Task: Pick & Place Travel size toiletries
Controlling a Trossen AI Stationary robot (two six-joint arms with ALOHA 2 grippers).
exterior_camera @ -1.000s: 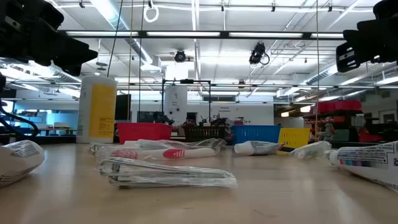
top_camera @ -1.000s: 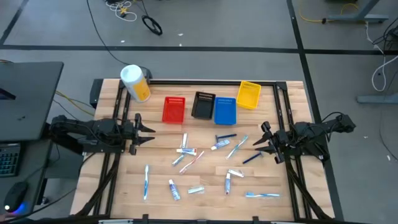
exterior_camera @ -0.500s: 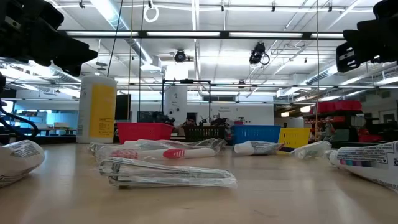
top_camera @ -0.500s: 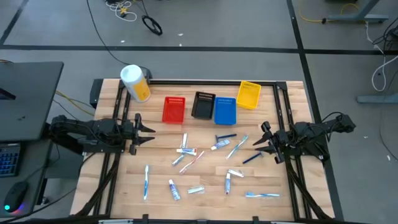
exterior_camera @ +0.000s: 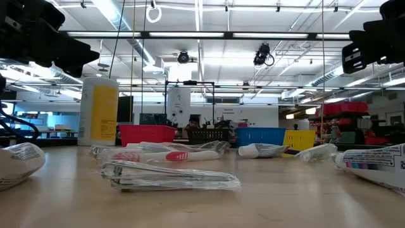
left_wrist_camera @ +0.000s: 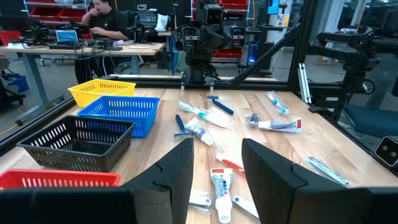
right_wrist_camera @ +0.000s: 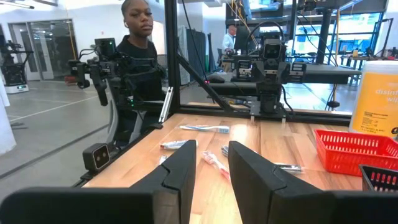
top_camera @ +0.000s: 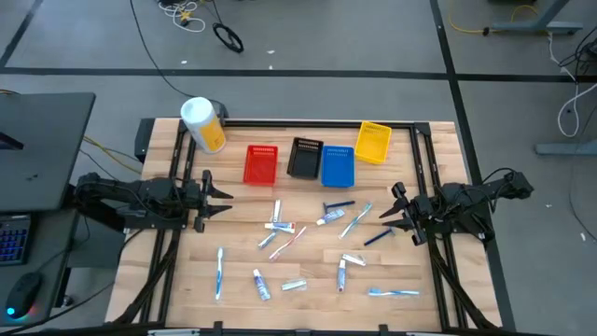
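Across the pale wood-plank worktop (top_camera: 308, 299), scattered travel size toiletries (top_camera: 280, 227): slim crinkly-wrapped toothbrushes and soft little tubes lying flat, long axes pointing every which way. Behind them, four meshed plastic bins (top_camera: 303, 161). Left gripper (top_camera: 222, 199) and right gripper (top_camera: 390, 209) hovering at opposite edges, fingers parted, holding nothing

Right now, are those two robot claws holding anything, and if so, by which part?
Nothing is held. The left gripper and right gripper both stand open and empty above the table's sides.
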